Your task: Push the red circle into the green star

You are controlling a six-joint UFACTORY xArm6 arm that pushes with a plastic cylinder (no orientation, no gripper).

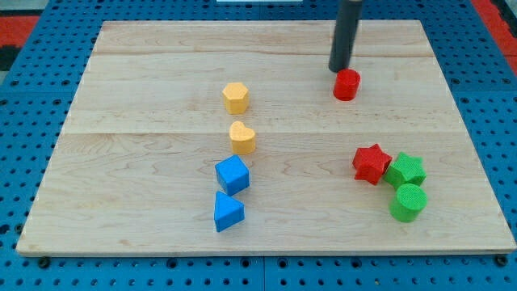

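A: Red circle point(346, 84) sits near the view's top right of the worktop point(145, 218), well apart from the green star point(405, 170) lower down.

B: And my tip point(338, 69)?

A: Just beside the circle, at its upper left, seemingly touching. No hand here, so nothing opens or clamps.

B: Best push?

A: Drive toward the view's bottom right, centred behind the circle, steering right of the red star point(371, 163).
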